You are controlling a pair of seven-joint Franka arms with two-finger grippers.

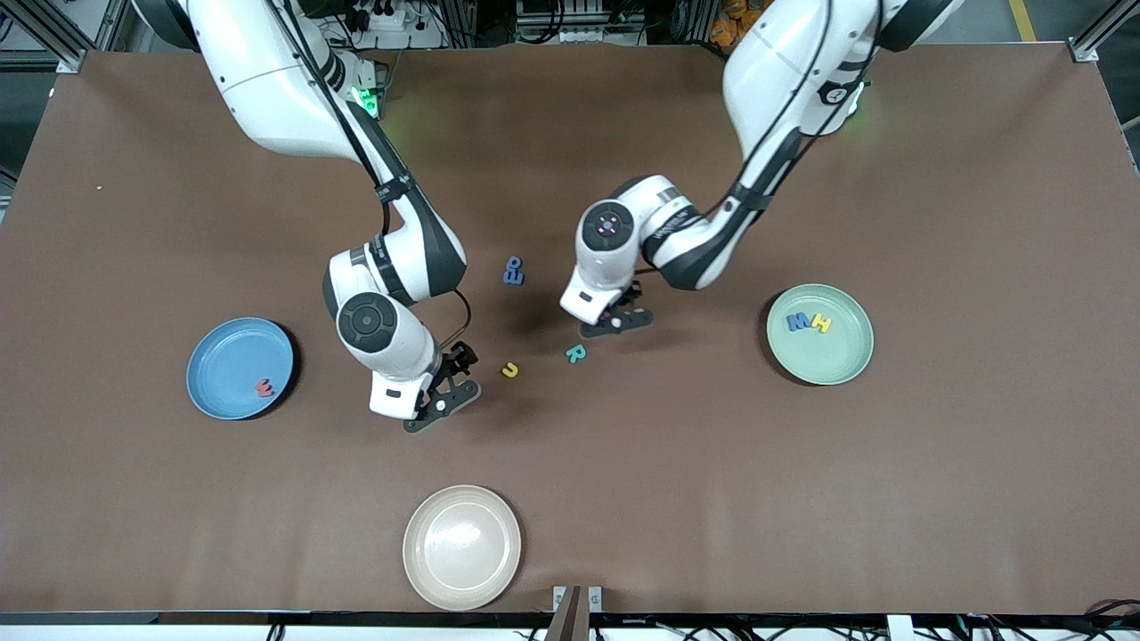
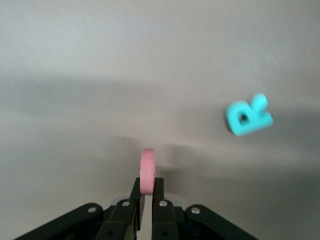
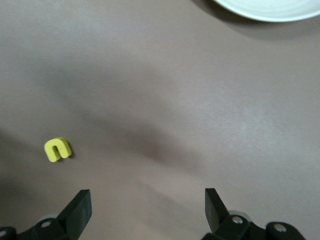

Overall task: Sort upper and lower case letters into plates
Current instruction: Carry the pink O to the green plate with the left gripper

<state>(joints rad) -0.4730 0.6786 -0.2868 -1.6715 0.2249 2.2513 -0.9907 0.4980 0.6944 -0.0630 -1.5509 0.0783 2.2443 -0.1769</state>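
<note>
1. A wide brown table (image 1: pixel 802 499) fills the scene, with two white robot arms reaching in from the edge farthest from the front camera
2. Three plates sit on it: a blue plate (image 1: pixel 223 352) toward the right arm's end, a pale green plate (image 1: pixel 833 361) toward the left arm's end, and a beige plate (image 1: pixel 461 547) nearest the front camera, between the two
3. The left gripper (image 2: pixel 148 197) hangs over the middle of the table, its fingers closed on a thin red letter (image 2: pixel 147 171) held edge-on, probably the Q
4. The right gripper (image 3: pixel 147 202) hovers low over bare table near the blue plate, fingers spread wide and empty
5. Already sorted: a blue M (image 1: pixel 798 321) and yellow H (image 1: pixel 821 324) touching in the green plate, a red w (image 1: pixel 264 387) in the blue plate
6. Loose on the table: a teal R (image 1: pixel 576 353) just beside the left gripper, a yellow u (image 1: pixel 509 369) near the right gripper, two blue letters (image 1: pixel 513 271) touching, farther from the camera
7. Judged step: carrying a capital. Next, the left arm should travel to the green plate and release there; the right should settle over the u
</note>
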